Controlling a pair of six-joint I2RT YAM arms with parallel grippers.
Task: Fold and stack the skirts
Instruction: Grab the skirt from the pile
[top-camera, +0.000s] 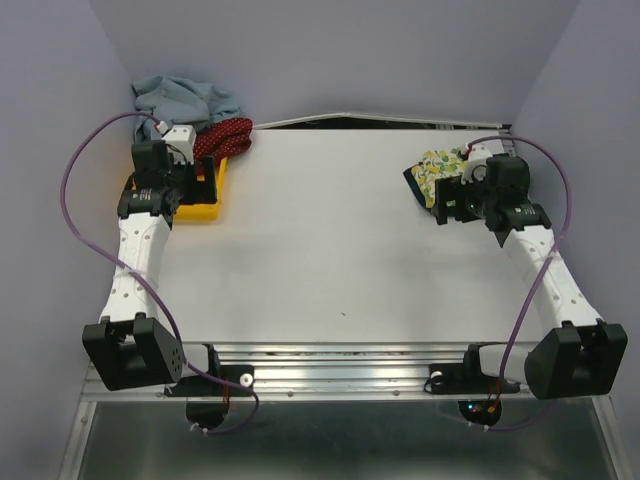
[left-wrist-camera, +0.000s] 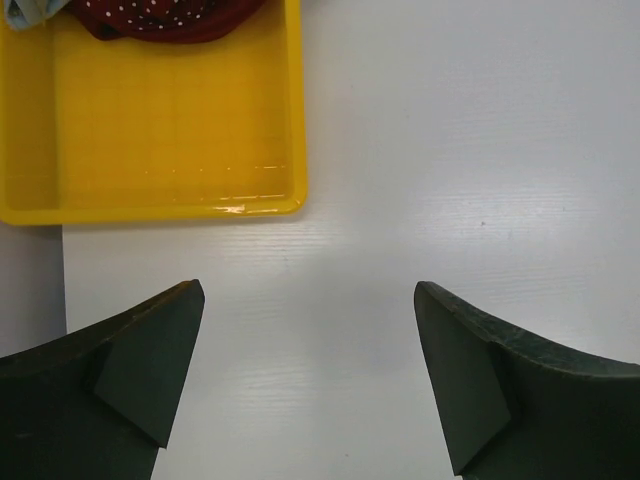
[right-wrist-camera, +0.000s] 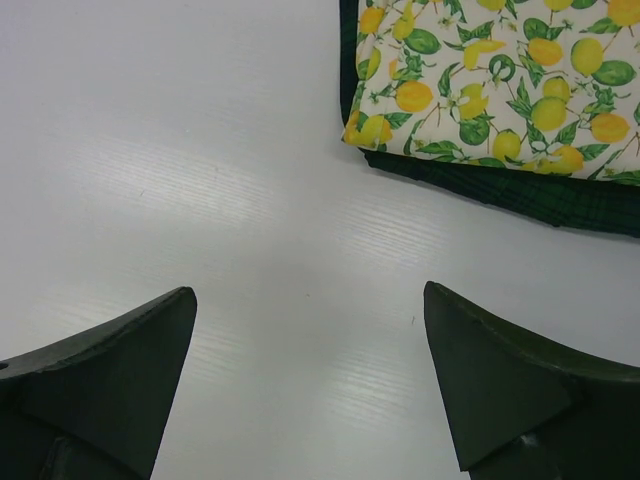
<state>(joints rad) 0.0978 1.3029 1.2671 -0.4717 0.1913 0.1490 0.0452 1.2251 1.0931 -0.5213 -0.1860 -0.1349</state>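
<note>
Skirts are in neither gripper. Low in the wrist views, the left gripper (left-wrist-camera: 307, 300) and right gripper (right-wrist-camera: 310, 300) both hang spread wide over bare table (top-camera: 330, 250), pinching nothing. Farther up, at the upper right of the overhead view, the lemon skirt (right-wrist-camera: 500, 70) lies folded flat on the green skirt (right-wrist-camera: 520, 195), so two appear to be stacked. At the upper left, the red skirt (left-wrist-camera: 165, 15) lies over the far end of the tray (left-wrist-camera: 150, 130), with the denim skirt (top-camera: 180, 98) bunched behind it by the wall. The step in hand looks like fetching a third skirt. The next move probably calls for the left gripper to reach forward across the tray, pinch the red cloth and drag it to the middle of the table for folding.
</note>
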